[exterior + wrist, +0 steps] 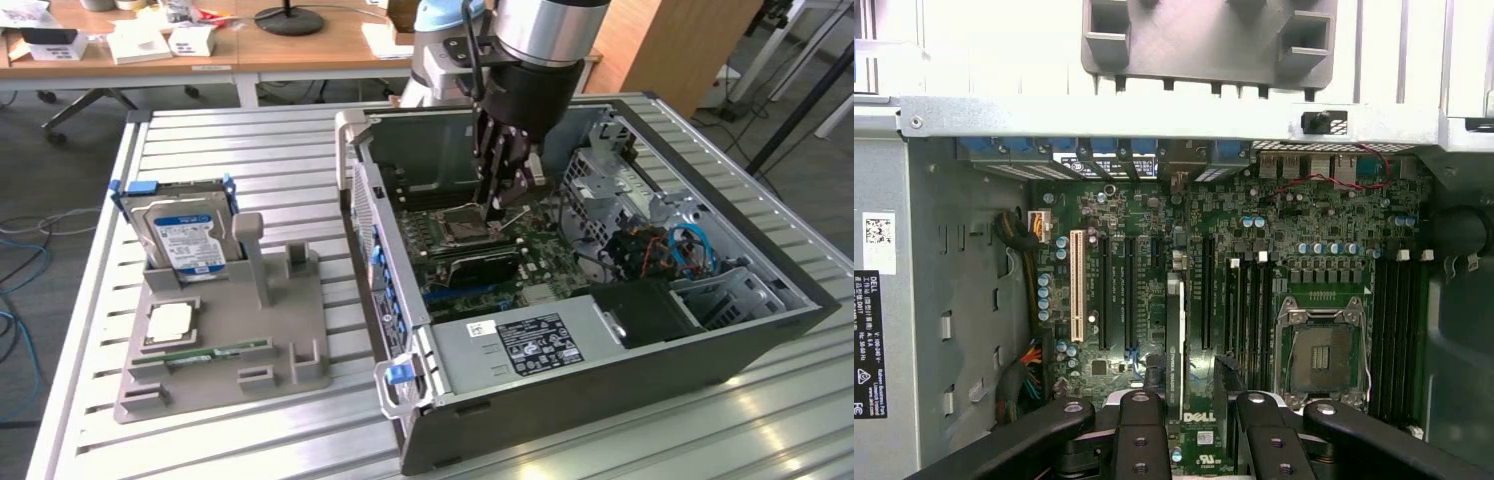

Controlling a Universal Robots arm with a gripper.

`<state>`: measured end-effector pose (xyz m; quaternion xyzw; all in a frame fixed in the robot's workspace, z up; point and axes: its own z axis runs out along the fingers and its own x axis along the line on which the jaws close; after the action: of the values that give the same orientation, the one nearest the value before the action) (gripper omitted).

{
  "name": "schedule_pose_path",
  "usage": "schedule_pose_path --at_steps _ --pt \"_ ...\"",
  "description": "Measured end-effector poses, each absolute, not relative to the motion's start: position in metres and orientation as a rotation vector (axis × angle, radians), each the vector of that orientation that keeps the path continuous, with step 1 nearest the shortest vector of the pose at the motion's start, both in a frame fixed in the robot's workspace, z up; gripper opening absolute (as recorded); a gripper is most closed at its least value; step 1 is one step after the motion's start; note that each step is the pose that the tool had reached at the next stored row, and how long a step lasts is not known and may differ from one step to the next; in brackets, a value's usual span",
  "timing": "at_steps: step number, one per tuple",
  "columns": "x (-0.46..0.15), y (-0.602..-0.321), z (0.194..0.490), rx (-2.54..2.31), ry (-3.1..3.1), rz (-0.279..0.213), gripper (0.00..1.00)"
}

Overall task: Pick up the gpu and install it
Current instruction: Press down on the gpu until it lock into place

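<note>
Hand (pixel 505 205) is lowered inside the open computer case (pixel 747 335), its fingers (pixel 1154 420) partway open and empty above the gpu (pixel 1175 340). The card stands on edge directly below the hand, over the motherboard (pixel 534 250), long axis running along the expansion slots (pixel 1116 290). Judged already in its slot. Room is tight: CPU socket (pixel 1324 355) just beside, drive cage (pixel 607 190) on the exterior view's right

Open-sided computer case (pixel 747 320), drive cage (pixel 607 185) beside the hand (pixel 505 215), gpu (pixel 1175 345) seemingly upright among motherboard slots (pixel 1114 290)
</note>
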<state>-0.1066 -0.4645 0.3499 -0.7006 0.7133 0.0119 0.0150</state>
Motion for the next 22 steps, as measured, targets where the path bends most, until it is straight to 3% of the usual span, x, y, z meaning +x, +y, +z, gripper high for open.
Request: schedule_pose_path --at_steps 7,10,13,22 --pt "-0.1066 -0.4645 0.3499 -2.18 2.22 0.037 0.32" --pt "-0.1066 -0.4645 0.3499 -2.18 2.22 0.037 0.13" --pt "-0.1066 -0.4645 0.3499 -2.18 2.22 0.037 0.1" --pt "-0.1066 -0.4645 0.3443 -2.18 2.22 0.037 0.1"
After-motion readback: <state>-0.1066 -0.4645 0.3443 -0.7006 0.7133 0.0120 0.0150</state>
